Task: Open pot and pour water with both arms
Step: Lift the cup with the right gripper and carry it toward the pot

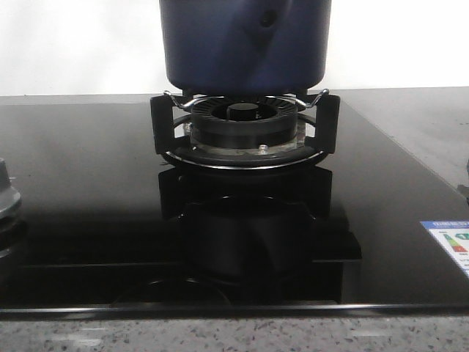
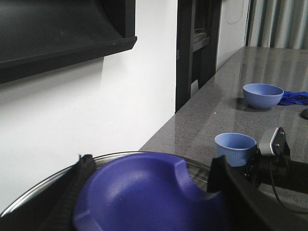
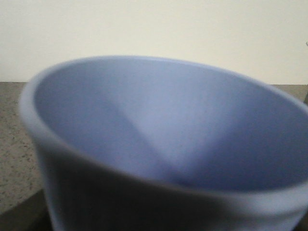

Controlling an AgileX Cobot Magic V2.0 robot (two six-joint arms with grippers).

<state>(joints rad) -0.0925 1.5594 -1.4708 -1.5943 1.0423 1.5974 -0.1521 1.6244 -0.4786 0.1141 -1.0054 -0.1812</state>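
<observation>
The dark navy pot [image 1: 245, 44] sits on the black burner [image 1: 245, 125] at the middle back of the front view, its top cut off by the frame. In the left wrist view my left gripper [image 2: 149, 192] has its black fingers [image 2: 79, 180] pressed on either side of the blue knob [image 2: 144, 190] of the glass lid [image 2: 192, 166]. A small light-blue ribbed cup [image 2: 235, 148] stands on the grey counter, with my right arm [image 2: 272, 153] right beside it. The cup [image 3: 163, 139] fills the right wrist view and hides that gripper's fingers.
A larger blue bowl [image 2: 262, 95] and a blue cloth [image 2: 293, 97] lie farther along the grey counter [image 2: 211, 115]. A white wall [image 2: 96, 115] and a dark cabinet [image 2: 192, 48] stand close by. The glossy black hob [image 1: 88, 191] surrounds the burner, and a second burner's edge [image 1: 7, 198] shows at its left.
</observation>
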